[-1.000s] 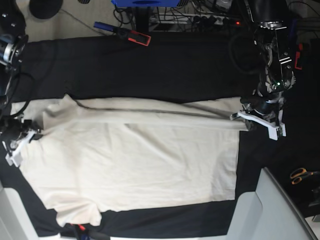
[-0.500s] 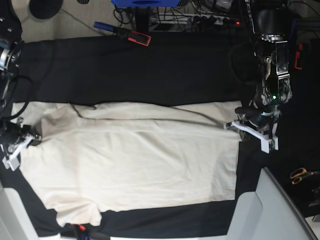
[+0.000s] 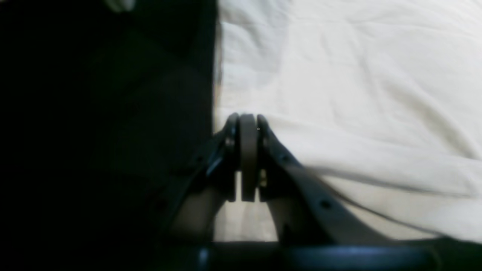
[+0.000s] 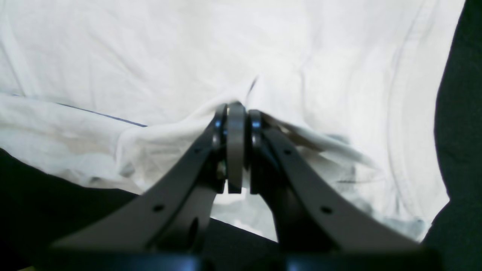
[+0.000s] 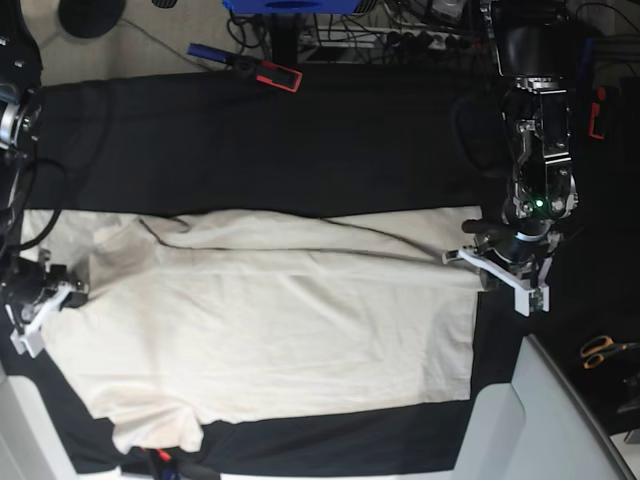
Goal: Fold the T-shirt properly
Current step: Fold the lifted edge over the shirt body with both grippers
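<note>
Both grippers, left (image 5: 478,262) and right (image 5: 62,285), clamp opposite edges of your wrinkled cream cotton T-shirt (image 5: 270,330) spread on the black table cover (image 5: 300,140). Uneven pulling risks slippage, skewing the fold.

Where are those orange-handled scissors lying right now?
In the base view the scissors lie at the far right edge on the black table cover, below the left gripper and beside the grey bin.

Robotics lab: cable tangle (image 5: 420,30), draped table (image 5: 330,130).
</note>
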